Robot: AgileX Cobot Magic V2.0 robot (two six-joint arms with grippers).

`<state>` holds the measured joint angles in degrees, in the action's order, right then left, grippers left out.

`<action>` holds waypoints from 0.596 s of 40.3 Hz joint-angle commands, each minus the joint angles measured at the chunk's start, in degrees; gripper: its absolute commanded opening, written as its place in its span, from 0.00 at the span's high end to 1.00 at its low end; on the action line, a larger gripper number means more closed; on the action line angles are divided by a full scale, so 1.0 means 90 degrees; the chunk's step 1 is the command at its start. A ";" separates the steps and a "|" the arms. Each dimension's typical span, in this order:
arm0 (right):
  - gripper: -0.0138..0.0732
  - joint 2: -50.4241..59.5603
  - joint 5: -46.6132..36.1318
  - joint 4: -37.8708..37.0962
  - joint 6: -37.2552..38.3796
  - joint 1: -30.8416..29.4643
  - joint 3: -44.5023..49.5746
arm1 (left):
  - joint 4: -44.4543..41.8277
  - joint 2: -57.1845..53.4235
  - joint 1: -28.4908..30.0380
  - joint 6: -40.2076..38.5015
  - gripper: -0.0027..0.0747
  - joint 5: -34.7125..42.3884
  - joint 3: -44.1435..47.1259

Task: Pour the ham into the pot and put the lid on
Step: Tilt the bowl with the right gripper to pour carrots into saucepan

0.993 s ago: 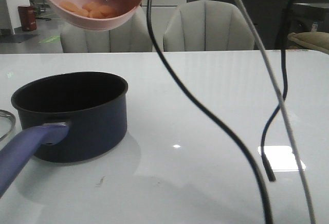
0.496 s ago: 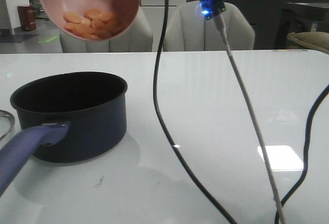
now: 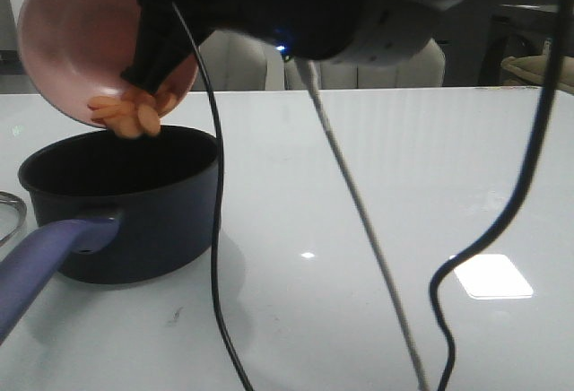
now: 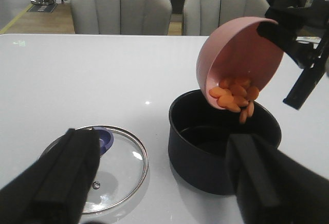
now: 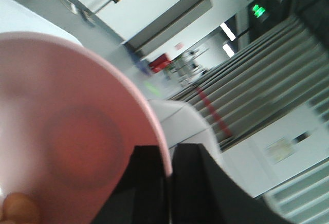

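Note:
A pink bowl (image 3: pixel 90 59) hangs steeply tilted over the pot (image 3: pixel 126 203), a dark navy saucepan with a purple-blue handle (image 3: pixel 45 261). My right gripper (image 5: pixel 168 167) is shut on the bowl's rim, one finger inside and one outside. Orange ham chunks (image 4: pixel 234 93) are heaped at the bowl's lowered lip, just above the pot's black inside (image 4: pixel 216 131). The glass lid (image 4: pixel 110 167) with its blue knob (image 4: pixel 104 139) lies flat on the table beside the pot. My left gripper (image 4: pixel 164 178) hovers open above lid and pot, holding nothing.
Black and grey cables (image 3: pixel 359 212) dangle from the right arm across the front view, down to the white table (image 3: pixel 404 140). Another black cable (image 3: pixel 502 230) loops at the right. Upholstered chairs (image 4: pixel 121 5) stand beyond the far edge.
The bowl has come down and tipped from nearly level to steep over the pot. The ham has slid to its lip. The right arm now fills the top of the front view.

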<state>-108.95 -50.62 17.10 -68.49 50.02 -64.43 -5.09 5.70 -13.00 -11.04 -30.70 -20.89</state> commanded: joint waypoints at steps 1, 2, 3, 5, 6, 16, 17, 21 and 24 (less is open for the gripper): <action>0.68 0.0031 -0.1476 -0.0136 -0.0843 0.0074 -0.0169 | -0.0009 0.0067 -0.0061 0.0000 0.25 0.0460 -0.0181; 0.68 -0.0054 -0.1711 -0.0172 -0.0992 0.0083 -0.0169 | -0.0009 0.0067 -0.0061 0.0000 0.25 0.0460 -0.0181; 0.68 -0.0109 -0.1871 -0.0250 -0.1092 0.0089 -0.0169 | -0.0009 0.0067 -0.0061 0.0000 0.25 0.0460 -0.0181; 0.68 -0.0223 -0.2188 -0.0402 -0.1256 0.0089 -0.0169 | -0.0009 0.0067 -0.0061 0.0000 0.25 0.0460 -0.0181; 0.68 -0.0272 -0.2290 -0.0440 -0.1319 0.0089 -0.0169 | -0.0009 0.0067 -0.0061 0.0000 0.25 0.0460 -0.0181; 0.68 -0.0404 -0.2393 -0.0560 -0.1069 0.0089 -0.0169 | -0.0009 0.0067 -0.0061 0.0000 0.25 0.0460 -0.0181; 0.68 -0.0404 -0.2393 -0.0551 -0.0925 0.0089 -0.0169 | -0.0009 0.0067 -0.0061 0.0000 0.25 0.0460 -0.0181; 0.68 -0.0397 -0.2400 -0.0430 -0.0412 0.0089 -0.0169 | -0.0009 0.0067 -0.0061 0.0000 0.25 0.0460 -0.0181; 0.69 -0.0359 -0.2385 -0.0135 0.0068 0.0089 -0.0169 | -0.0009 0.0067 -0.0061 0.0000 0.25 0.0460 -0.0181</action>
<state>-115.96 -64.34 14.34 -72.43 50.74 -64.43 -5.09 5.70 -13.00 -11.04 -30.70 -20.89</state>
